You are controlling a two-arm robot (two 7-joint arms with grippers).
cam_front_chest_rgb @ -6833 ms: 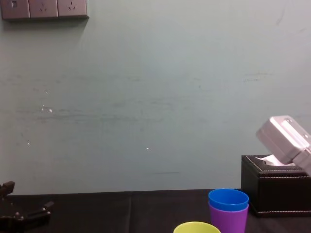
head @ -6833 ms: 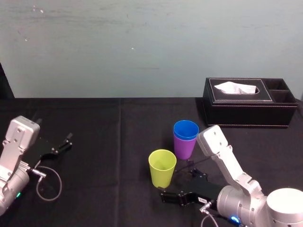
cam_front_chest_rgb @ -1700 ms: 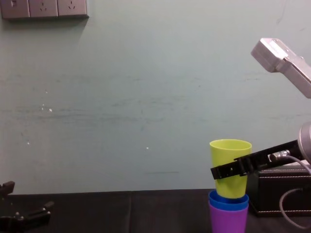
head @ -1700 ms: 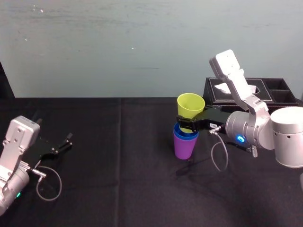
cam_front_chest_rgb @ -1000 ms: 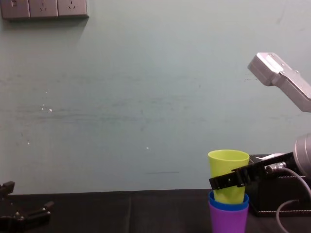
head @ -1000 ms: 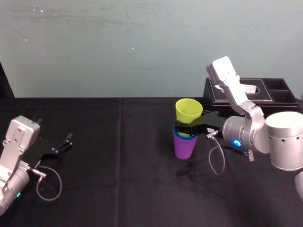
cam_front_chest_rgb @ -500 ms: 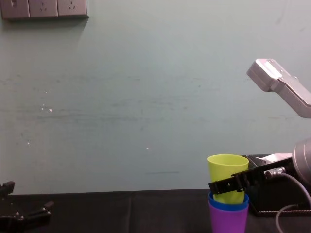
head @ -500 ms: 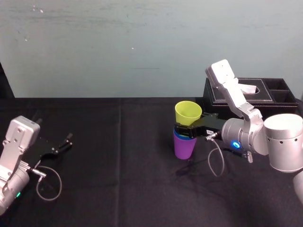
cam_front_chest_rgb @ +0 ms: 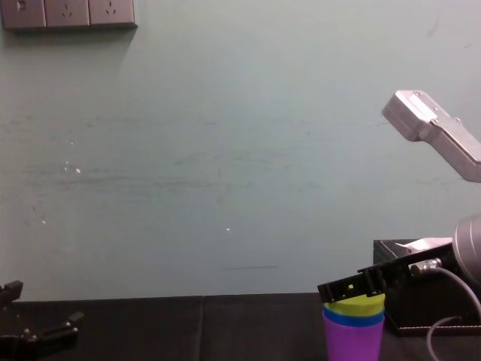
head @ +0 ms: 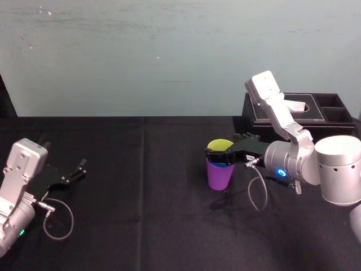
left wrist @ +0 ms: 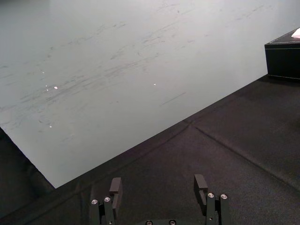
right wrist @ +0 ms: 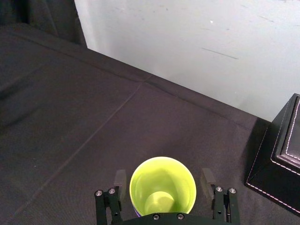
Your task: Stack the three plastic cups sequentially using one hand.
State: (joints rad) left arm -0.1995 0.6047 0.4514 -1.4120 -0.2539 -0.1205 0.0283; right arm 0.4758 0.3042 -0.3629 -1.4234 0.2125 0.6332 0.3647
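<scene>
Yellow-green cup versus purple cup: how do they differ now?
The yellow-green cup is nested on top, just its rim band showing; the purple cup is the bottom, wall mostly exposed. The right end effector brackets the yellow-green cup, open, not the purple cup. Both stand upright.

The yellow-green cup (right wrist: pixel 162 185), blue cup (cam_front_chest_rgb: pixel 353 317) and purple cup (head: pixel 219 176) are smooth plastic with a soft shine. The tablecloth (head: pixel 141 226) is black matt cloth. At two o'clock from the cups, the tissue box (head: pixel 333 127) looks like black leather with pale stitches. The wall (head: pixel 141 56) is dull, scuffed paint.
</scene>
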